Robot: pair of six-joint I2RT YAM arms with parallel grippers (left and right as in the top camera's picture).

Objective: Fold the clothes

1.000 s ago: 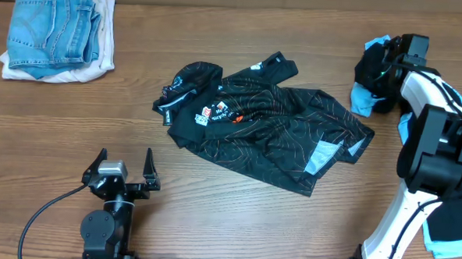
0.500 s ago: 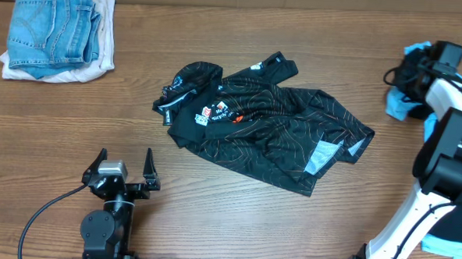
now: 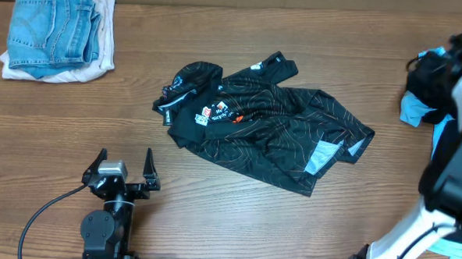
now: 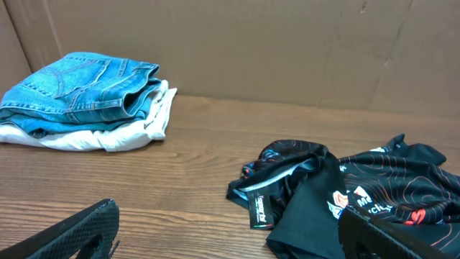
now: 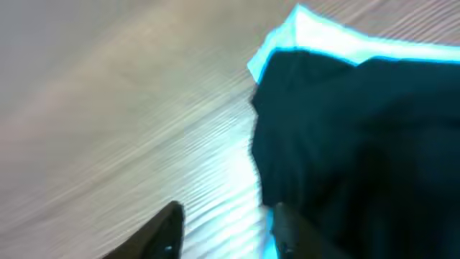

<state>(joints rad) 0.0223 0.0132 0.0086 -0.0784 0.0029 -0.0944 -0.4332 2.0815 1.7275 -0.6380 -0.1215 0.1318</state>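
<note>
light-blue-trimmed black jersey point(image 3: 427, 85) farther right, bunched, thin, limp

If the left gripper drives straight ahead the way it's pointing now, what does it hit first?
Probably the cardboard wall behind the table: the crumpled black jersey's collar end lies just right of the left gripper line. Dead centre looks like bare wooden table, though depth is unclear.

Folded blue jeans point(image 3: 52, 26) atop folded white garment point(image 3: 104, 38), far-left corner of wooden table point(image 3: 250, 224), cardboard wall point(image 4: 287, 50) behind
</note>
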